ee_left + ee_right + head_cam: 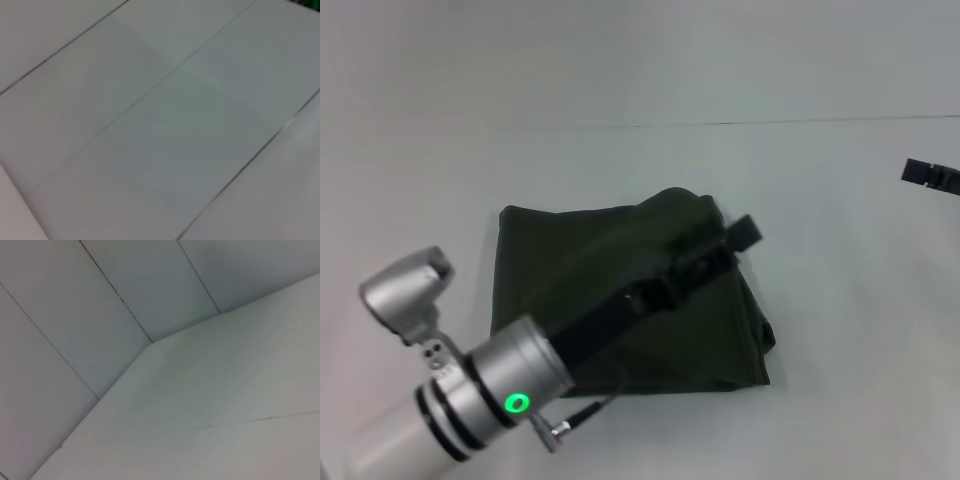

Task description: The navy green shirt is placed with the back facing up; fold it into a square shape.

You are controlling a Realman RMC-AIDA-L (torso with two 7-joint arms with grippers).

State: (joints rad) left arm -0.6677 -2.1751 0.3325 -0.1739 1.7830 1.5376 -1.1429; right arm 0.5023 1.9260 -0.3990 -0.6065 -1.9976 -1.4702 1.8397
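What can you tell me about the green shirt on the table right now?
The navy green shirt is dark olive, soft-looking cloth, already folded into a rough square lying flat on the white table. Only plain fabric shows, no lettering. Its far right corner bunches up slightly, and the right edge is a little uneven. The left pincer reaches across above it near that corner; whether it touches the cloth is unclear.

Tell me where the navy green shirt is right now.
In the head view, the navy green shirt lies folded into a rough square on the white table, near the middle, with the left end effector reaching over it.
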